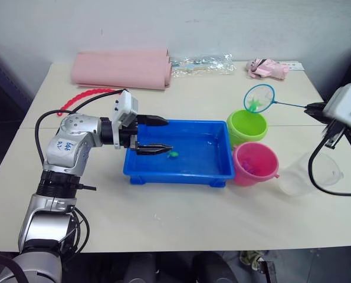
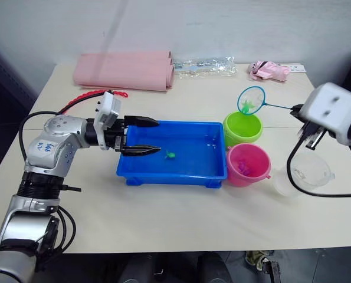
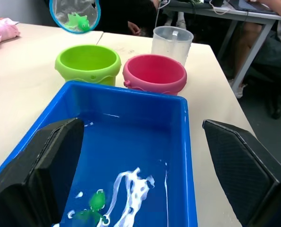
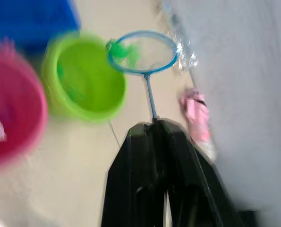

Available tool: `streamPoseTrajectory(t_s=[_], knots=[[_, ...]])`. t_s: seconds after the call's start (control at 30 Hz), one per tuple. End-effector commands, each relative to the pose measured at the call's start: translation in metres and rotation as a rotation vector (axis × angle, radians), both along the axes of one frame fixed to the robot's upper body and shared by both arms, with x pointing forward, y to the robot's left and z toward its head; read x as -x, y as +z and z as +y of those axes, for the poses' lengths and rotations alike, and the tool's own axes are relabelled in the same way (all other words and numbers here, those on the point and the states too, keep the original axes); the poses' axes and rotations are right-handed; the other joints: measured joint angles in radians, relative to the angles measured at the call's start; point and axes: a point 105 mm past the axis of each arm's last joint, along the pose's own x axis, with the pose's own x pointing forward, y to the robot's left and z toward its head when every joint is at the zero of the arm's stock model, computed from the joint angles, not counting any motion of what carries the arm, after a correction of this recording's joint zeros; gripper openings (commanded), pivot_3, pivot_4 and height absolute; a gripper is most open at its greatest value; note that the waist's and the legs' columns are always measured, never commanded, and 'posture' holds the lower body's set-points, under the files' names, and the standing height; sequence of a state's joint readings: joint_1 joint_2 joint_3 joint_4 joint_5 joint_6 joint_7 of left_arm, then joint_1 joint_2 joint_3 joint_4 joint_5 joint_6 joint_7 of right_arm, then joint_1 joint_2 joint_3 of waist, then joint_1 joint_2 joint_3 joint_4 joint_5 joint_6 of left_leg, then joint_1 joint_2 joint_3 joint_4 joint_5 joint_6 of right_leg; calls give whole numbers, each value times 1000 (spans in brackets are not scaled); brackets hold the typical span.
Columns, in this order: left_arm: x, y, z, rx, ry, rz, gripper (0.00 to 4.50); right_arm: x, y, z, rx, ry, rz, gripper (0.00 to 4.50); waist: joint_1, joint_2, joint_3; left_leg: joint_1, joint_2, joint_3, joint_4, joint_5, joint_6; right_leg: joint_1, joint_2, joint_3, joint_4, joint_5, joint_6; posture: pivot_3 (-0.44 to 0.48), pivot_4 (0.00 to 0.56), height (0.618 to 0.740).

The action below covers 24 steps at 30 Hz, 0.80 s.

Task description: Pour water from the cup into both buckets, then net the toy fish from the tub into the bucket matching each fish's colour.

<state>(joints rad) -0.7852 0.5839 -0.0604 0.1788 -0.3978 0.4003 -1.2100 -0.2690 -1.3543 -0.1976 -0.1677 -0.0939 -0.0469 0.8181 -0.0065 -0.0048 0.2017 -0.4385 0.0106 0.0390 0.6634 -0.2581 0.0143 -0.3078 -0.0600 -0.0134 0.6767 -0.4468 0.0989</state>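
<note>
The blue tub [image 1: 178, 174] lies mid-table holding water and one green toy fish [image 1: 173, 154]. My left gripper [image 1: 168, 135] is open, its fingers [image 3: 50, 165] spread over the tub's left end, close to that fish. The lime green bucket [image 1: 246, 125] and the pink bucket [image 1: 255, 163] stand at the tub's right end, and the clear cup [image 1: 310, 174] is just right of the pink one. My right gripper [image 4: 155, 126] is shut on the net's thin handle. The net [image 1: 259, 98] hovers above the green bucket's far rim with a green fish [image 4: 123, 51] in it.
A folded pink cloth [image 1: 121, 69], a clear plastic bag [image 1: 202, 63] and a small pink item [image 1: 267, 68] lie along the table's far edge. A red beaded chain [image 1: 81, 97] lies behind my left arm. Bare tabletop stretches in front of the tub.
</note>
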Motion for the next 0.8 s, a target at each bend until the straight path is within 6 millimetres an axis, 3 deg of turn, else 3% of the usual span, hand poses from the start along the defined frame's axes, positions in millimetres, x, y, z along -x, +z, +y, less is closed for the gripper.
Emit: streamPoseTrajectory(t_s=[0.03,0.17,0.3,0.4,0.47,0.57,0.67,0.8], knots=[[0,14,-3,2,-22,-60,4400,0,3,5,520,184,-169,0,-3,0,0,0,0,0,0,0,0,0,0,0,0,0,0,0,150,740],[-1,16,1,-1,-10,-69,4400,2,4,10,564,306,-237,0,-6,0,0,0,0,0,1,0,0,0,0,0,1,0,0,0,150,740],[0,14,4,-4,1,-67,4400,-2,15,-6,505,256,-251,0,-10,0,0,0,0,0,0,0,0,0,0,-1,1,0,0,0,150,740],[1,6,10,-43,14,-61,4400,-10,21,-6,26,158,-189,0,-18,-1,0,0,1,0,1,0,0,1,0,-1,0,0,0,0,150,740],[1,2,15,-63,28,-55,4400,-9,14,7,-244,166,-58,0,-20,-1,0,1,2,-1,1,0,0,4,1,-2,0,0,0,0,150,740],[2,-9,33,-129,72,-44,4400,1,3,46,-439,265,126,0,-23,0,0,0,3,-1,0,0,-1,3,3,-2,0,0,0,0,150,740],[7,-20,56,-194,133,-26,4400,8,-18,77,-548,306,310,0,-22,0,0,1,4,-2,0,0,-1,2,3,-2,0,0,0,0,150,740],[16,-24,77,-236,189,-4,4400,0,-37,93,-507,319,349,0,-19,0,0,1,4,-3,0,0,-1,2,2,-2,0,0,0,0,150,740]])
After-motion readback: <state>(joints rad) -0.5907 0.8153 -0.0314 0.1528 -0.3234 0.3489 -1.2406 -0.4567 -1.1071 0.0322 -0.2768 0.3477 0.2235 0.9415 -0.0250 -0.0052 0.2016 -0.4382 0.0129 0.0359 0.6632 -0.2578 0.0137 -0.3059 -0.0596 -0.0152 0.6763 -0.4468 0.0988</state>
